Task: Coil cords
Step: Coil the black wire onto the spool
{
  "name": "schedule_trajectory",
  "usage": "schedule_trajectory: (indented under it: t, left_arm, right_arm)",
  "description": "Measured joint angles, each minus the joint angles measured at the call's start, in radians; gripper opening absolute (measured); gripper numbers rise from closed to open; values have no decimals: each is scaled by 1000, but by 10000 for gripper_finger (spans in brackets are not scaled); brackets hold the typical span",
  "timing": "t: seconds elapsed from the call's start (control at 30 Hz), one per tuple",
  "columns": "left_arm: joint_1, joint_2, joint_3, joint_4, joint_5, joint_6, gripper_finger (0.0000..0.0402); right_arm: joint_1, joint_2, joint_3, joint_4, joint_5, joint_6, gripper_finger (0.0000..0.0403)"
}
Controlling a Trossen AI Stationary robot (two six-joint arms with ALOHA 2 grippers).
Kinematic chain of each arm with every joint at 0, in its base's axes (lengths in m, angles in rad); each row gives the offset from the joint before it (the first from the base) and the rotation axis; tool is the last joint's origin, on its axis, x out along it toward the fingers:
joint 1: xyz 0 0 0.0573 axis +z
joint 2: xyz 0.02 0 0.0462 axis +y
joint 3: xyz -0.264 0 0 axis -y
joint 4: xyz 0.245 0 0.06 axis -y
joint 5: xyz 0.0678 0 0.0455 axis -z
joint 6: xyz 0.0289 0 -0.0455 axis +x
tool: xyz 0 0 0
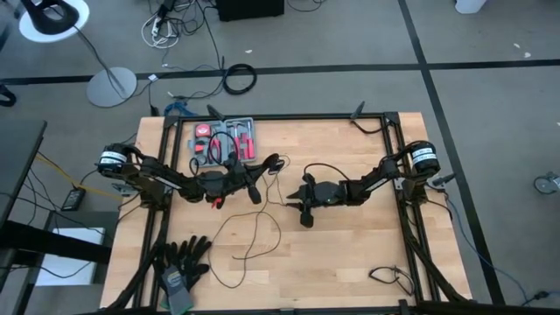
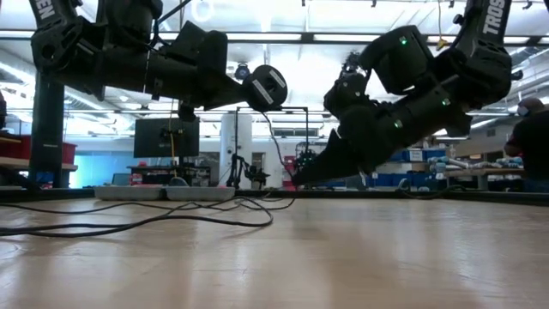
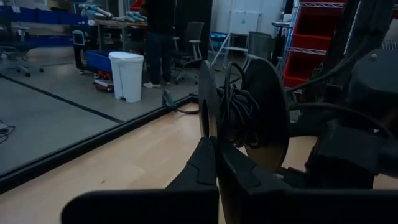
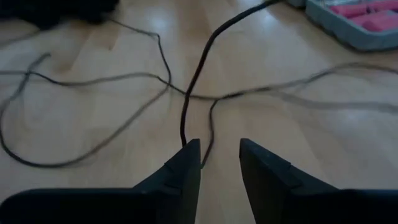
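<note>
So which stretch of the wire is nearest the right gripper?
The thicker-looking dark strand ending at the right gripper, by one fingertip; the fainter loops lie farther off on the table.

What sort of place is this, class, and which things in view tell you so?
Probably a robotics lab or workshop. Two robot arms work at a wooden table carrying a tool case; beyond it are red shelving, office chairs, a monitor and cables on the floor.

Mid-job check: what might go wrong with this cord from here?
1. The right gripper is open with the cord beside one finger, not between them; closing may miss it.
2. Loose loops cross on the table and could knot if pulled.
3. The left gripper pinches only the spool edge; it might slip.
</note>
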Motion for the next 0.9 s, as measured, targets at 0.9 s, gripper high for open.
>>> schedule_trajectory:
  t: [0.9]
  left_arm:
    - [0, 0, 0, 80, -19, 34, 0]
  right_arm:
    - [-20, 1, 0, 86, -35, 26, 113]
